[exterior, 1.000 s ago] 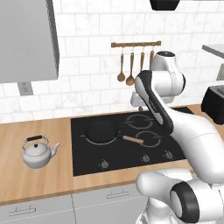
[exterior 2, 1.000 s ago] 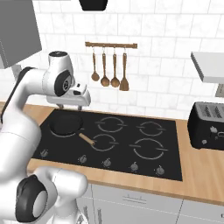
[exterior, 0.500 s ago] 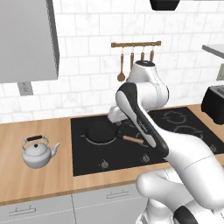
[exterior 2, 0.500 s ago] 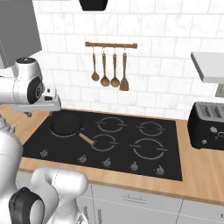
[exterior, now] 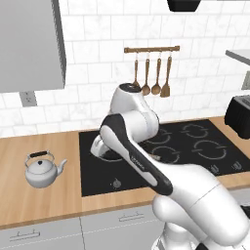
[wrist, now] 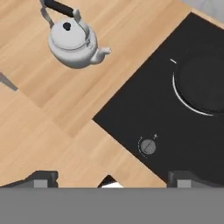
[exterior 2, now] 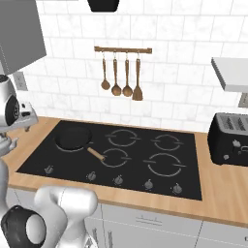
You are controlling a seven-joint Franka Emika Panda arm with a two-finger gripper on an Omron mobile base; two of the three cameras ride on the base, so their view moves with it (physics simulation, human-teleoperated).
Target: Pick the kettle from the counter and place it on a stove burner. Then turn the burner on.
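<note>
The silver kettle with its black arched handle stands upright on the wooden counter, left of the black cooktop. In the hand view the kettle sits at the top left, spout toward the cooktop. My gripper hangs open over the counter's edge by the cooktop's front left corner, well apart from the kettle, with nothing between its fingertips. Free stove burners show as grey swirl rings, unlit. My hand is partly hidden behind my own arm.
A black frying pan with a wooden handle sits on the back left burner. Control knobs line the cooktop's front; one knob lies close below my hand. A toaster stands at the right. Utensils hang on the wall.
My arm has swung left from over the cooktop's middle to its left edge, toward the kettle. The kettle and pan have not moved. The jaws have stayed open.
</note>
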